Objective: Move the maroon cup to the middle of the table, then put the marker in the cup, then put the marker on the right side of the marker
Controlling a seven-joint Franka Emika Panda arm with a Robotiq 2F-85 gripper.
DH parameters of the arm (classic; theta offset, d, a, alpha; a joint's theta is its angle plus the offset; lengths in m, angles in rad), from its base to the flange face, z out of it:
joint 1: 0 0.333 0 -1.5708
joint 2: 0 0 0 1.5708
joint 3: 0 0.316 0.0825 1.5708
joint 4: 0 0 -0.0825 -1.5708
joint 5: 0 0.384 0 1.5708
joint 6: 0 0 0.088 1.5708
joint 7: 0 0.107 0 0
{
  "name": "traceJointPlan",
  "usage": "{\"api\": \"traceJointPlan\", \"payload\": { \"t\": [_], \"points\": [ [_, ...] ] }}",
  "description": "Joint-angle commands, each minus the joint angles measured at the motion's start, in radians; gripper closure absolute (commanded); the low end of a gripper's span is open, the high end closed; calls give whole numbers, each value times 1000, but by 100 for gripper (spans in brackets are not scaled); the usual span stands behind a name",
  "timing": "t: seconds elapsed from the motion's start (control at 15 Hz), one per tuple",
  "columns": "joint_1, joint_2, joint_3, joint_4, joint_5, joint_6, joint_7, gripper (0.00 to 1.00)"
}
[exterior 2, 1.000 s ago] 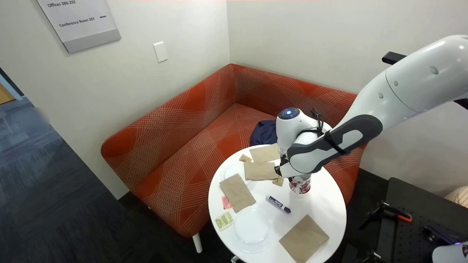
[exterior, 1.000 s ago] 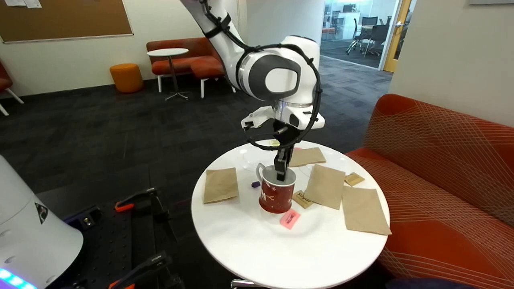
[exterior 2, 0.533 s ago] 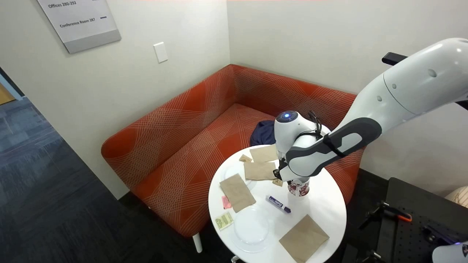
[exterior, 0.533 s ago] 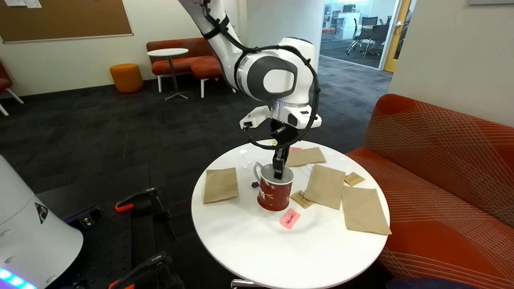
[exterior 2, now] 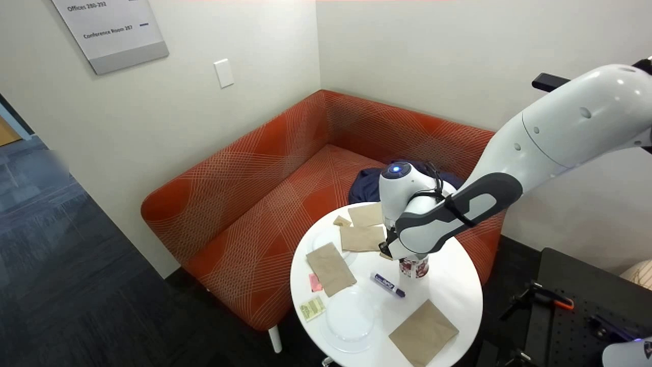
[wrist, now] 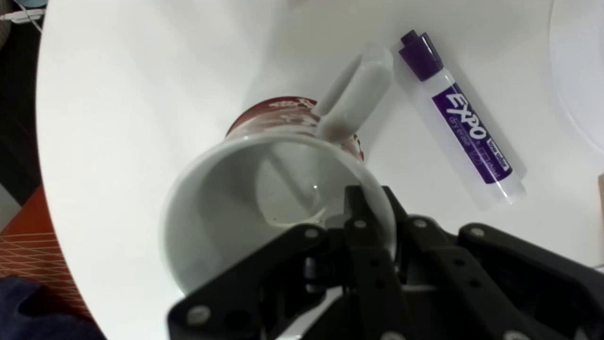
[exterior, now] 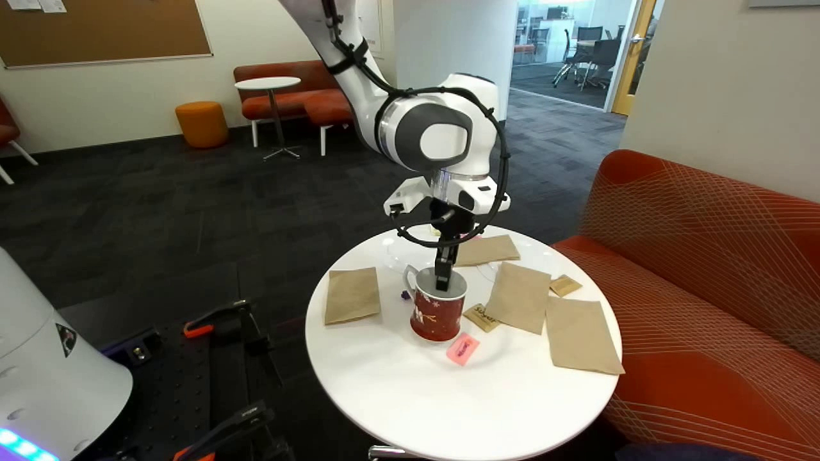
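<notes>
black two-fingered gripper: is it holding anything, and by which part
Yes: the gripper holds the maroon cylindrical cup with a white handle by its rim, one finger inside and the other outside, not by the handle.

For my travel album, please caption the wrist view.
A black gripper pinches a round, white-lined maroon mug by its rim, beside a purple-capped plastic marker.

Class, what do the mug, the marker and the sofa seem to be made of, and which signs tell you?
Mug: probably glazed ceramic; thick pale rim, smooth inside with a soft sheen.
Marker: likely smooth, glossy plastic; a bright highlight at its purple end.
Sofa: apparently matt woven fabric; thin crossing lines pattern it, though the fibre can't be told.
</notes>
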Motion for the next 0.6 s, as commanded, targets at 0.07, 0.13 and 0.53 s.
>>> {"api": "traceJointPlan", "payload": {
  "t": [0.07, 0.13, 0.53],
  "points": [
    [14, 25, -6, 26, -6, 36, -21, 98],
    [16, 34, -7, 31, -5, 44, -20, 98],
    [25, 47, -9, 53, -5, 46, -22, 58]
  ]
}}
